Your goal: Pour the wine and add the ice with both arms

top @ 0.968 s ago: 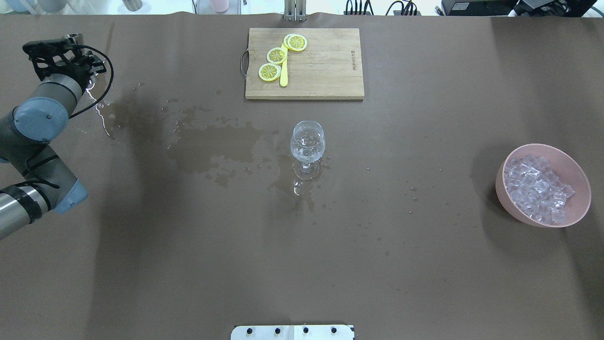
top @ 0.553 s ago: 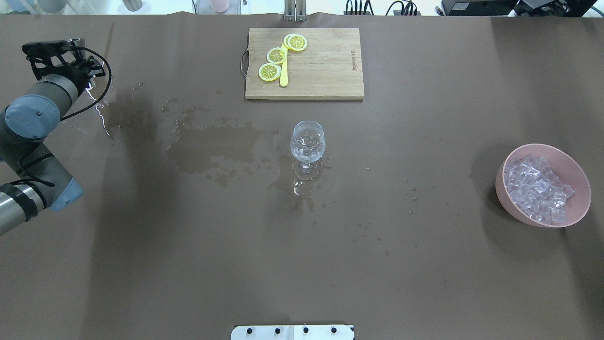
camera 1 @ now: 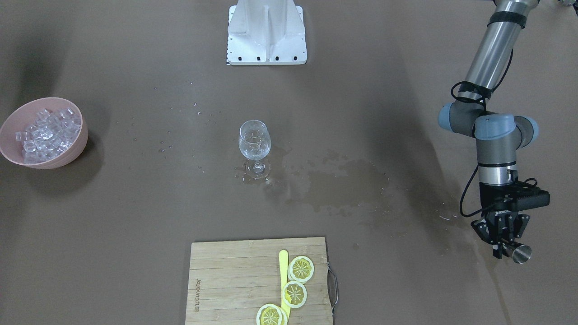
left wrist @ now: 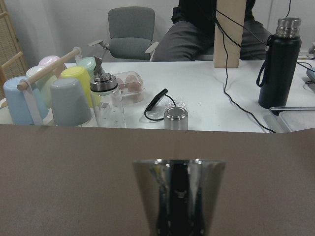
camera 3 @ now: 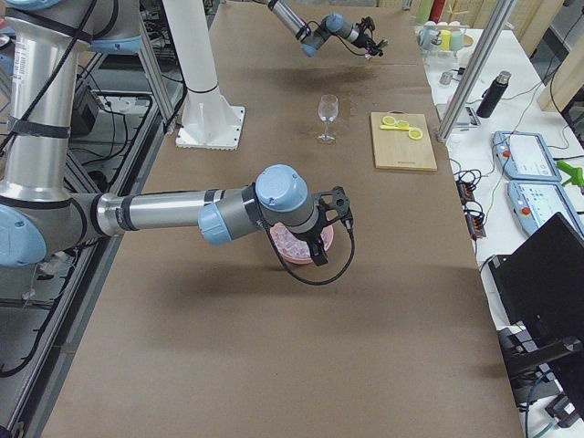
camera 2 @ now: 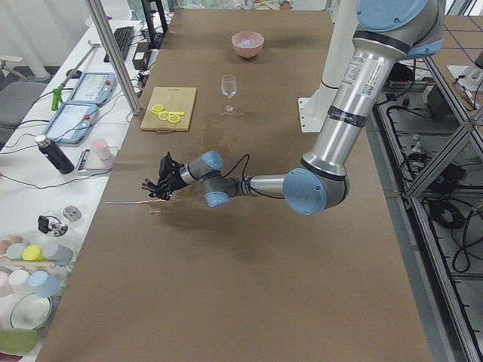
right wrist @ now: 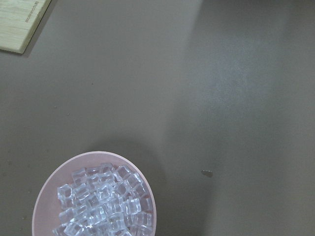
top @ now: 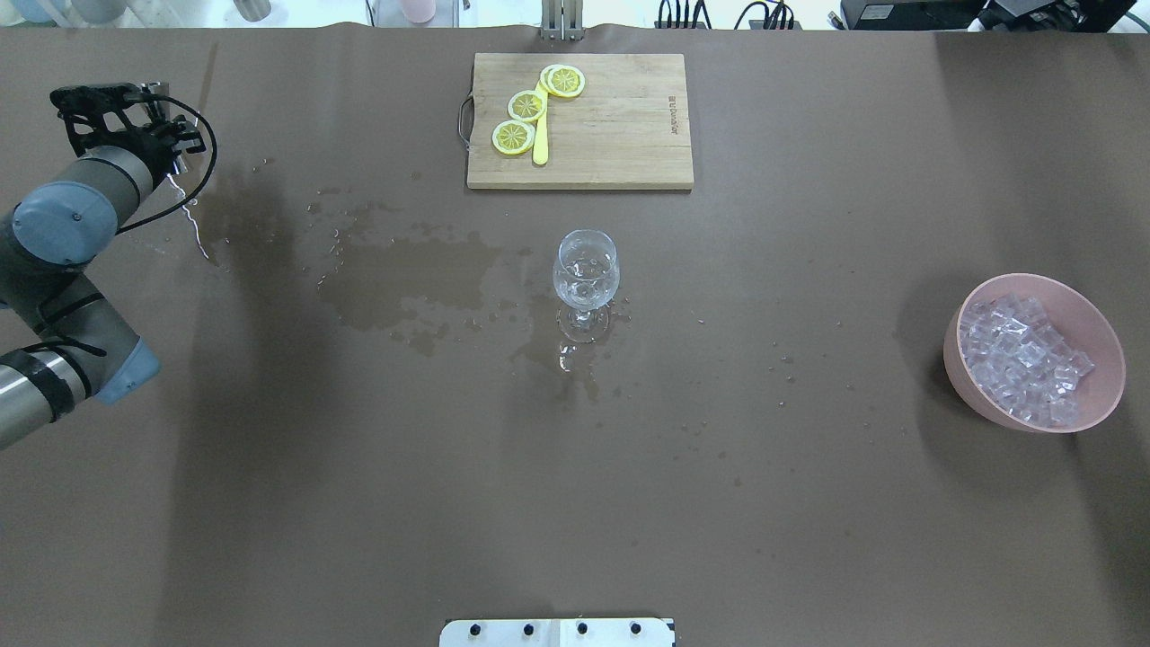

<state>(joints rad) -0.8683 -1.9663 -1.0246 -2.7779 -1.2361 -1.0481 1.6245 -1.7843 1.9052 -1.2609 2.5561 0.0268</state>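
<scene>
Starting big, worktop (top: 809, 539): brown sheet with a dark wet patch (top: 404, 279) running from the left side up to the foot of the glass. I'd guess a fair bit of the pour missed.
Left arm (top: 63, 216): the only thing that moved in the last second. It pulled in a touch toward the left edge, then pretty much settled. Glass, bowl and board sit right where they were. To me that reads as pouring done and the cup being taken out of the way.
Right arm (camera 3: 164, 212): stretched out over the bowl, and its wrist cam looks down on the cubes. Ice looks like the next job.
Cutting board (top: 620, 135): far side of the worktop, lemon slices (top: 526, 106) on it, not involved.
Bowl (top: 1033, 404): pink, right end, well apart from the glass, heaped with ice (top: 1020, 359).
Glass (top: 586, 270): upright mid-worktop with a little clear wine (top: 584, 286) in it. It's hard to see, and I can't tell if any cubes are in yet.
Left gripper (camera 1: 502, 246): fingers pinched narrow on a steel cup (camera 1: 521, 253), which is tipped on its side near the far-left corner.
Right gripper (camera 3: 321, 239): only shows in the side view, so I can't tell how open it is.
</scene>
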